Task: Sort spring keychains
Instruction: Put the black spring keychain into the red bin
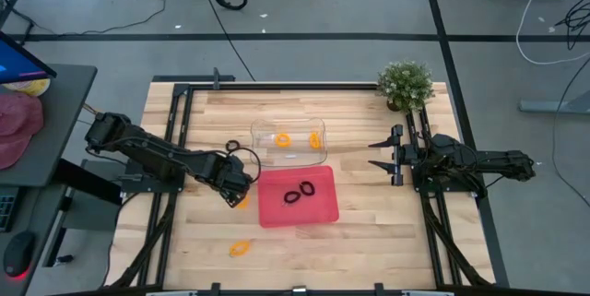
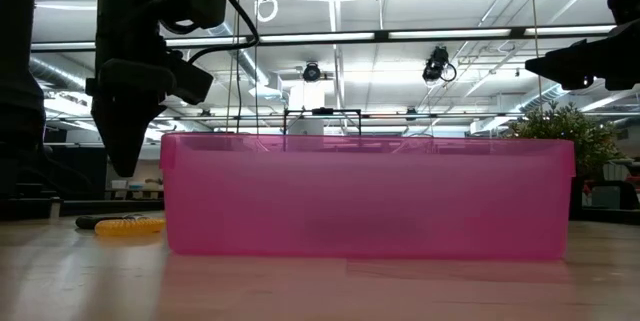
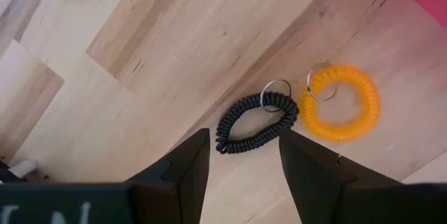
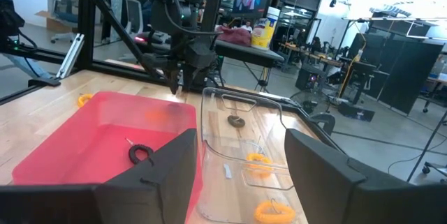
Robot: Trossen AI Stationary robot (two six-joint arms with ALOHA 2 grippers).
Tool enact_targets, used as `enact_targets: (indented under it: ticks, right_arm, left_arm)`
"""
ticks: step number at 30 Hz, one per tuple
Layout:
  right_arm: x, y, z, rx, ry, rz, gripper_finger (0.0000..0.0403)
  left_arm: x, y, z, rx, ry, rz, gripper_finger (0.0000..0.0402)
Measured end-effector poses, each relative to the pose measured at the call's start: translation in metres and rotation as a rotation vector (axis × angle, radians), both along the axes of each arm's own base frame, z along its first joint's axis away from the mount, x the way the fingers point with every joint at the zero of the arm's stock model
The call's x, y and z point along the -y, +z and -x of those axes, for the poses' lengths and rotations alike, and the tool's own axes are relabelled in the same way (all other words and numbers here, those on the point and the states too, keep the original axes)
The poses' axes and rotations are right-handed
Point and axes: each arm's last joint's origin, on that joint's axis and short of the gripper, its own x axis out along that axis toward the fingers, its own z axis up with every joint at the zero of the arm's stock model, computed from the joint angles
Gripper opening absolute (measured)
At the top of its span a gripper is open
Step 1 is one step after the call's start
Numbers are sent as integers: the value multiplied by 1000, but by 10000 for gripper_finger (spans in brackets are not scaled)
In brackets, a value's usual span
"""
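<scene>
From above: left gripper (image 1: 236, 195) beside red tray (image 1: 320, 209), fingers apart, holding nothing. Right gripper (image 1: 381, 154) waits at table's right, fingers apart, holding nothing.

Left wrist: black keychain (image 3: 254, 121) on wood between finger tips, touching orange keychain (image 3: 341, 102). Looks light, soft, springy. Pinch across black coil, away from metal ring.

The high view looks straight down on the whole table (image 1: 369, 241). The low view sits at tabletop height, close against the pink tray (image 2: 368, 196) — it probably hides most else. The left wrist view looks down between its fingers (image 3: 183, 172); the right wrist view faces across — sharing that tray.
</scene>
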Motion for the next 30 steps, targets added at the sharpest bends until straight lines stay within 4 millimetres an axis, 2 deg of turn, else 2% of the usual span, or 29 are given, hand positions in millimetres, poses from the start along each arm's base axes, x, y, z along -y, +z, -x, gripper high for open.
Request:
enact_targets:
  ticks: [30]
  right_arm:
    - [0, 0, 0, 0, 0, 0, 222]
  left_arm:
    - [0, -3, 0, -14, 3, -4, 177]
